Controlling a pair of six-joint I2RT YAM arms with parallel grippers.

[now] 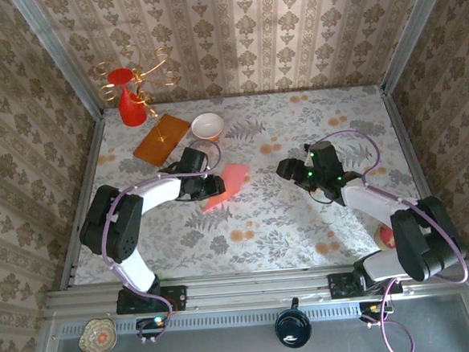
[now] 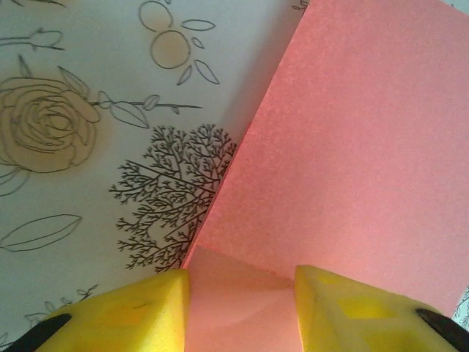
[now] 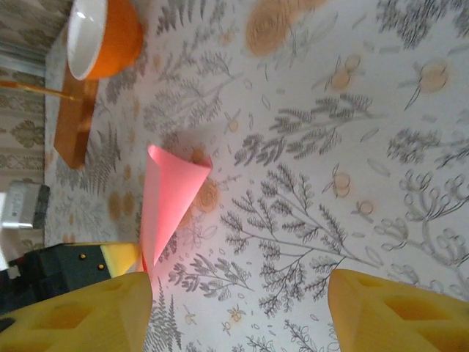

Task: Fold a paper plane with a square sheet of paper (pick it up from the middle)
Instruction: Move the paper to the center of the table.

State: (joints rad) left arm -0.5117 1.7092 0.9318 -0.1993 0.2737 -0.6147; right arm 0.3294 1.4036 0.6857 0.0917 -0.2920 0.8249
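Sheet point(image 2: 344, 147) top cut off by edge; left fingers point(image 2: 139, 312) too.

My left arm point(image 1: 132, 207) bends up from its base, and its forearm runs toward three o'clock. There my left gripper point(image 1: 213, 185) is partly closed on a raised fold of the square sheet of paper point(image 2: 352, 147). My right arm point(image 1: 381, 206) stretches toward ten o'clock. My right gripper point(image 1: 286, 170) points to nine o'clock with its jaws wide apart and nothing between them.
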